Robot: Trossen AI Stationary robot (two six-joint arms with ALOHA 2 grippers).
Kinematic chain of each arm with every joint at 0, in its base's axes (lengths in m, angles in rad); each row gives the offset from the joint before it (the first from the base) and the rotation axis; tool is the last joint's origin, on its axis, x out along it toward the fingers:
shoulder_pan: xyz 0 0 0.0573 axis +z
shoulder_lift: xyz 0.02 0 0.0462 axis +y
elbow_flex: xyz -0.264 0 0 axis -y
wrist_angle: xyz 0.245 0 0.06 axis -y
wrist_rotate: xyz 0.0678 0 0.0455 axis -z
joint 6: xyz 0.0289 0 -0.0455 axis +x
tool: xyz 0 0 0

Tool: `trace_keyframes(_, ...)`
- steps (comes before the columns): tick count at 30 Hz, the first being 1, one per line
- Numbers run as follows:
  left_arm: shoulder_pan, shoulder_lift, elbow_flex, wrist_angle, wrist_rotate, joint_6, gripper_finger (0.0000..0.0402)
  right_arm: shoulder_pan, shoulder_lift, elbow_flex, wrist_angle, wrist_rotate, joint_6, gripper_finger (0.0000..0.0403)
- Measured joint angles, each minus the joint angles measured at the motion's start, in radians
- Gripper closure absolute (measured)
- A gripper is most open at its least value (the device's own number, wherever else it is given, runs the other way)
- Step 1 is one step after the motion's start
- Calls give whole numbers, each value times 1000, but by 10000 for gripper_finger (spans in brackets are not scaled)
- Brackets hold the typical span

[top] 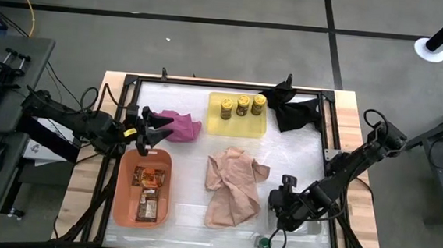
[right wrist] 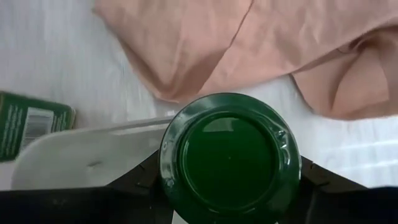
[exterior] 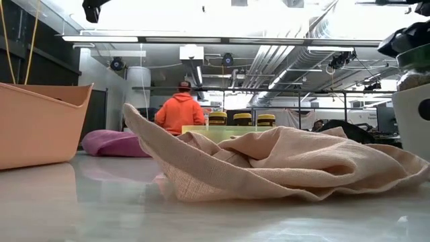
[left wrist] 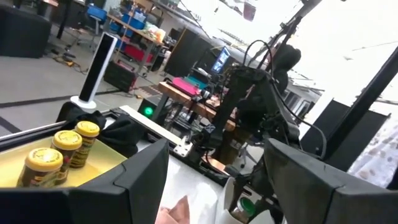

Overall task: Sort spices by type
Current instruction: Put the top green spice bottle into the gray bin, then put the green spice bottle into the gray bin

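Green-lidded jar [right wrist: 230, 155] is clamped in my right gripper [top: 285, 203], held over the clear tray [right wrist: 81, 158] near the table's front right corner — I judge this the placing step. A second green jar [top: 261, 241] lies at the front edge. Next I should lower it upright into the tray, clear of the soft, rumpled tan cloth [top: 233, 183]. Left gripper [top: 155, 126] points level with fingers spread and empty above the purple cloth behind the rigid orange tray [top: 121, 211] of flat packets [top: 148, 177]. Three yellow-lidded jars [top: 242, 105] stand in the yellow tray [top: 237, 127] at the back.
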Motion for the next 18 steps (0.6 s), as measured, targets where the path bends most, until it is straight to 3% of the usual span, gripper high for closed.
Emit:
trace_keyframes(8, 0, 0, 0, 0, -7, 8, 151, -1, 0, 0, -2, -13, -40, 215)
trace_keyframes(10, 0, 0, 0, 0, -7, 8, 151, -1, 0, 0, -3, -15, -36, 178)
trace_keyframes(14, 0, 0, 0, 0, -7, 8, 151, -1, 0, 0, -1, -18, 17, 67)
trace_keyframes(18, 0, 0, 0, -1, -7, 8, 151, -2, 0, 16, -14, -46, 58, 17)
